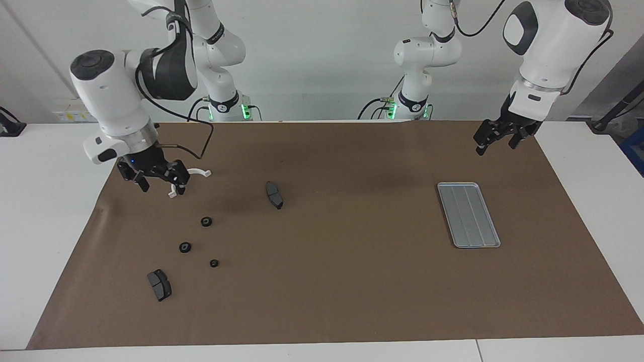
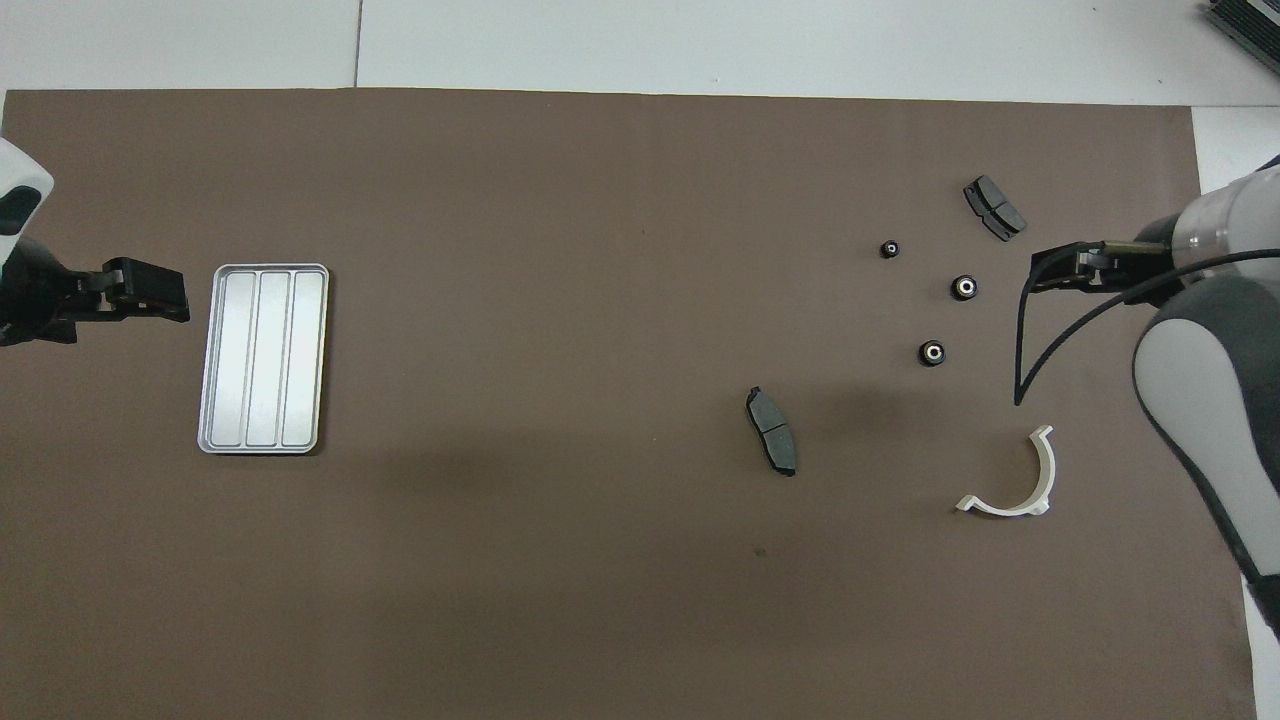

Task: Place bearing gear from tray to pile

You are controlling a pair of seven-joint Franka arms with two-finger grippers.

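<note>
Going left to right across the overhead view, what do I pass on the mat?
left gripper → tray → brake pad → small gear → gear → gear → second brake pad → right gripper. The white half-ring bracket overlaps several, so it is left out.
</note>
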